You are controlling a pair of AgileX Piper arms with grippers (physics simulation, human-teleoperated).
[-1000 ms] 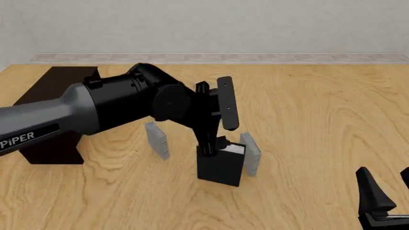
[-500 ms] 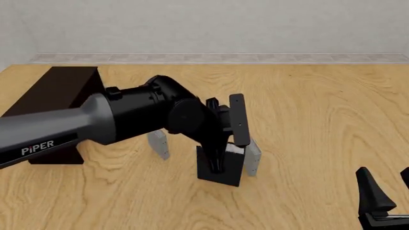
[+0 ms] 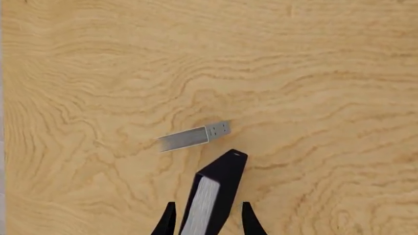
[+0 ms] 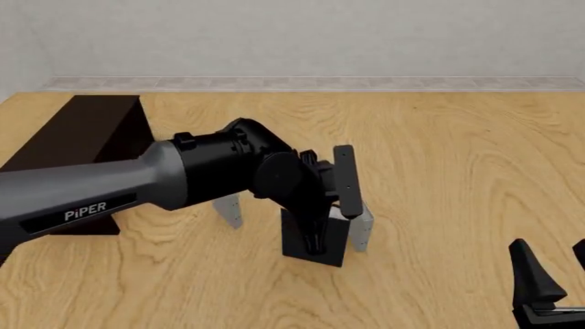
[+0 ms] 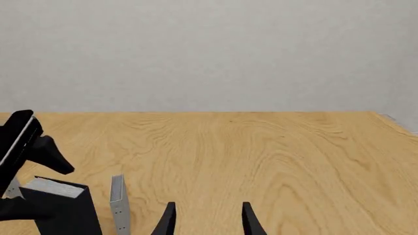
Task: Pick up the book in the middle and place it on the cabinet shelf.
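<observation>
Book (image 3: 212, 196) stands upright between left end effector (image 3: 207, 223) fingers.

The desk (image 4: 457, 151) is light honey-coloured wood with darker swirling grain lines, and behind it stands a pale grey-white wall (image 4: 302, 34) with a band of beige speckled tiles (image 4: 366, 83) along its foot. The book (image 4: 320, 248) has a black cover and white page edges, the two thin slabs (image 4: 229, 209) (image 4: 363, 229) beside it are speckled grey, and the cabinet shelf (image 4: 78, 137) is very dark brown. The left arm (image 4: 109, 188) is black with white "PiPER" lettering, and both the left gripper (image 3: 206, 223) and the right gripper (image 5: 206, 220) are black.
</observation>
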